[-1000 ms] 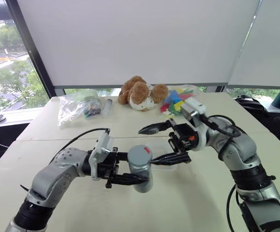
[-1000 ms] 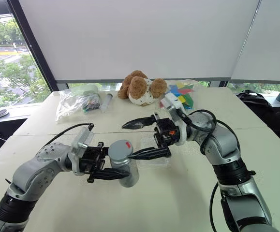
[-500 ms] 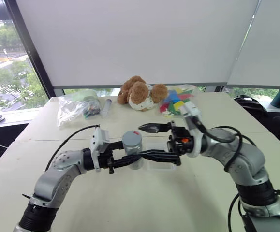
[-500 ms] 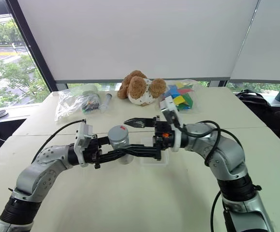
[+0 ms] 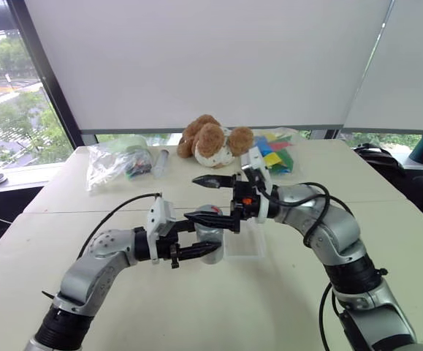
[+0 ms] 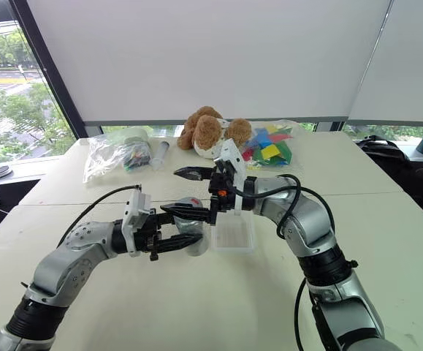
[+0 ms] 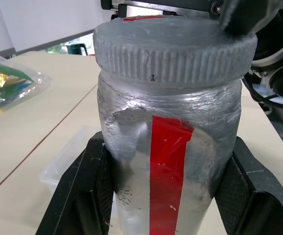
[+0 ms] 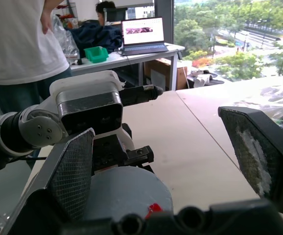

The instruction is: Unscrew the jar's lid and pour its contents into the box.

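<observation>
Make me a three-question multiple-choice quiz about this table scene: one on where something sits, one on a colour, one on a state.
1. Where is the box?
A. on the table, beside the jar
B. on the toy
C. on the floor

2. What colour is the stripe on the jar?
A. blue
B. red
C. green

3. How is the lid?
A. lying on the table
B. in the box
C. on the jar

Answers: 1 A, the clear tray lies on the table by the jar; 2 B, the left wrist view shows red; 3 C, the left gripper clamps the capped jar, with the right gripper open at the lid.

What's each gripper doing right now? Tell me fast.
Left gripper: closed on the jar, lid still on.
Right gripper: open, its fingers either side of the lid, holding nothing.
</observation>
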`<act>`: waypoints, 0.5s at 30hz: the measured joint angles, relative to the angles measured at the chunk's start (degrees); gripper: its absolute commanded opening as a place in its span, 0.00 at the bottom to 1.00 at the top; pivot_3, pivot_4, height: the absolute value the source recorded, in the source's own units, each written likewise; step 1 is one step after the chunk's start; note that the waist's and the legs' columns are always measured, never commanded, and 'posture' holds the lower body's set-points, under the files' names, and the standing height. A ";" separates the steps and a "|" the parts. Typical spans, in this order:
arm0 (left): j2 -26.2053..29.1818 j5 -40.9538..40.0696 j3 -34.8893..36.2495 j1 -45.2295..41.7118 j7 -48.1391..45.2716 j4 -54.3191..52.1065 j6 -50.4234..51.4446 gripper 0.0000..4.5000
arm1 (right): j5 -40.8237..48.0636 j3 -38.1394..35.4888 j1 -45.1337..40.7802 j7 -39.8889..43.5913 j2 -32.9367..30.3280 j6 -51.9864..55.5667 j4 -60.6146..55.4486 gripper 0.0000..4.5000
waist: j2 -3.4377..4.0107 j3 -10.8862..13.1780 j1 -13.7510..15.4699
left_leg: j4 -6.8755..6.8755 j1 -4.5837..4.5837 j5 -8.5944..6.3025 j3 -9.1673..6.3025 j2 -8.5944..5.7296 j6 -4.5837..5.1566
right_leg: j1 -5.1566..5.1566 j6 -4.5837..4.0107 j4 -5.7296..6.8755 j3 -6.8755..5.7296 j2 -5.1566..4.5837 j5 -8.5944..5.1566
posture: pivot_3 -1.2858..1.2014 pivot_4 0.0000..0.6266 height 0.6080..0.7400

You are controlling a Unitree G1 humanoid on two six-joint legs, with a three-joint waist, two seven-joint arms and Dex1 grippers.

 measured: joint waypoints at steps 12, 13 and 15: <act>-0.15 0.25 -0.04 0.00 1.14 0.00 0.03 0.46 | 0.45 1.59 0.26 2.03 -0.17 3.75 -1.43 0.98 | 0.00 0.00 -0.03 | 0.00 0.00 0.00 -0.01 0.00 0.00 | -0.01 0.00 0.03 0.00 0.00 0.00 | 0.52 0.24 1.00; -0.22 0.22 -0.05 0.00 1.10 0.00 0.03 0.46 | 0.27 1.62 0.29 2.04 -0.18 3.74 -1.43 0.98 | 0.00 0.00 -0.03 | 0.00 0.00 0.00 -0.01 0.00 0.00 | -0.01 0.00 0.02 0.00 0.00 0.00 | 0.52 0.24 1.00; -0.28 0.20 -0.06 0.00 1.03 0.00 0.03 0.46 | -0.10 1.64 0.35 2.16 -0.18 3.60 -1.36 0.98 | 0.00 0.00 -0.03 | 0.00 0.00 0.00 -0.01 0.00 0.00 | -0.01 0.00 0.02 0.00 0.00 0.00 | 0.52 0.24 1.00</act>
